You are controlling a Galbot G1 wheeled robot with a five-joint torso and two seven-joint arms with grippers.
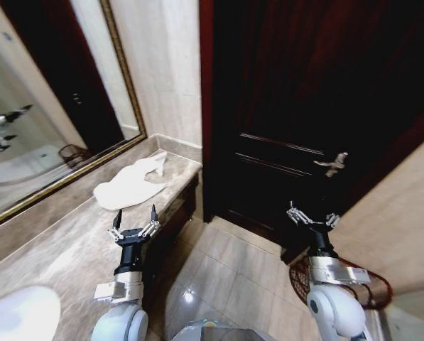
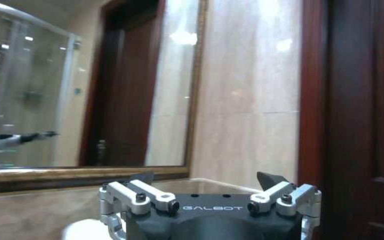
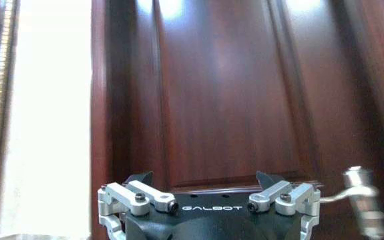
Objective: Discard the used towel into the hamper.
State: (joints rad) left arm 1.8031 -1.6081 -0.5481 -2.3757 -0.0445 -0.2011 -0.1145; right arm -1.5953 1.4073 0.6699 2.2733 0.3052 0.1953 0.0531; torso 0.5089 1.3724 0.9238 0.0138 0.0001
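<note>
The used towel (image 1: 130, 186) is white and lies crumpled on the marble counter (image 1: 62, 249), near its far end by the wall. My left gripper (image 1: 135, 217) hovers open over the counter edge, just short of the towel, fingers pointing towards it. In the left wrist view the same gripper (image 2: 207, 179) holds nothing, and a white patch shows low beside it. The hamper (image 1: 373, 290), a dark red wire basket, stands on the floor at lower right, partly hidden behind my right arm. My right gripper (image 1: 312, 213) is open above it and faces the door; it appears again in the right wrist view (image 3: 205, 177).
A dark wooden door (image 1: 304, 106) with a metal lever handle (image 1: 332, 163) stands close ahead of the right arm. A gold-framed mirror (image 1: 48, 106) runs along the counter's back. A white sink basin (image 1: 20, 316) sits at the near left. Tiled floor (image 1: 226, 277) lies between counter and hamper.
</note>
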